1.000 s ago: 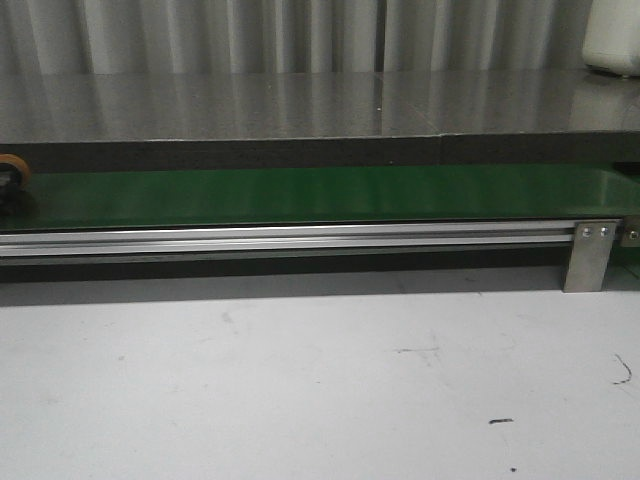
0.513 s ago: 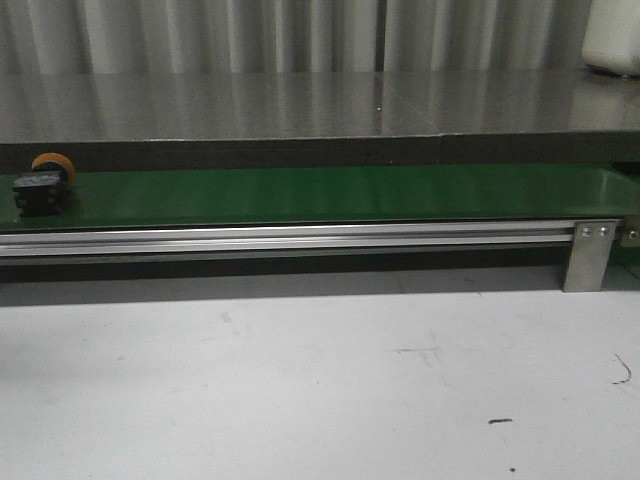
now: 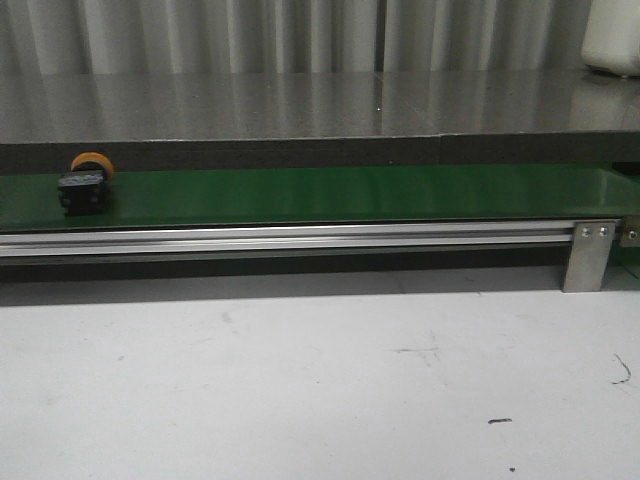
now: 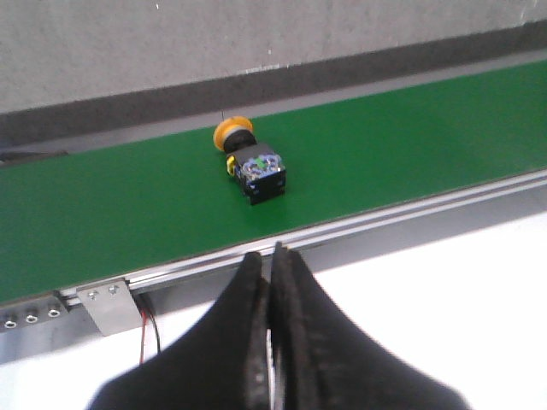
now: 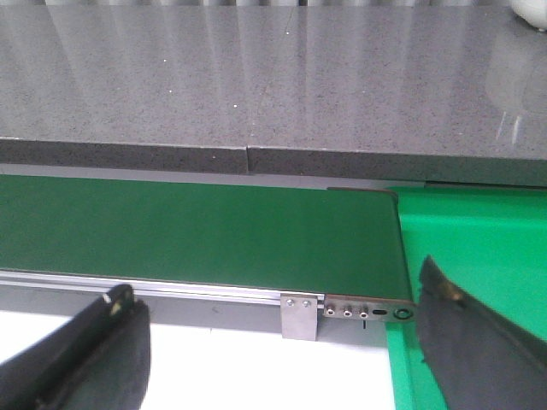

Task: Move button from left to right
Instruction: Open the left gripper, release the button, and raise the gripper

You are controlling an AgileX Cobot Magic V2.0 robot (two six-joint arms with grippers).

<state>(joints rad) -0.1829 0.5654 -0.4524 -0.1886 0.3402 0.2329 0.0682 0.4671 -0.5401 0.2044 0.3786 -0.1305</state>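
The button (image 3: 84,183), with a round orange cap and a black boxy body, lies on its side on the green belt (image 3: 340,192) near its left end. It also shows in the left wrist view (image 4: 252,164), on the belt beyond my left gripper (image 4: 267,260). That gripper is shut and empty, over the white table on the near side of the belt rail. My right gripper (image 5: 273,299) is open and empty, its fingers wide apart before the belt's right end (image 5: 376,248). No gripper shows in the front view.
An aluminium rail (image 3: 290,238) with a metal bracket (image 3: 590,255) runs along the belt's near side. A grey stone counter (image 3: 300,105) lies behind the belt. A brighter green surface (image 5: 479,239) adjoins the belt's right end. A white object (image 3: 612,35) stands at the back right.
The button has travelled to the right along the belt, from the left edge of the front view to a spot further in. No gripper shows in the earlier frames.
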